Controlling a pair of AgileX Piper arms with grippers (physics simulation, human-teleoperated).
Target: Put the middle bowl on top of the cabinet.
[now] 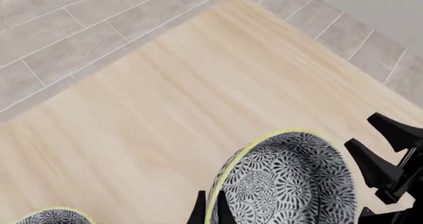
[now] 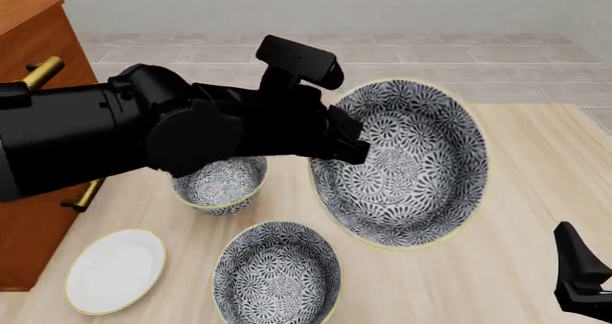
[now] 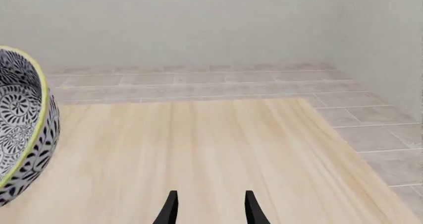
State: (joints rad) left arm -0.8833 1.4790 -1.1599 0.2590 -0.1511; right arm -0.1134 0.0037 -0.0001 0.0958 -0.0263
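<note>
The largest bowl (image 2: 406, 166) hung tilted above the worktop (image 2: 517, 267), right of the cabinet (image 2: 34, 37), its rim clenched in the left tool (image 2: 346, 143). The right tool (image 3: 209, 209) stood released, grasping nothing.

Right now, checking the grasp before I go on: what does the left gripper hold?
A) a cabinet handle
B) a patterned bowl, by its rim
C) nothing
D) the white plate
B: the left gripper is shut on the rim of the tilted patterned bowl; the white plate lies on the table.
</note>
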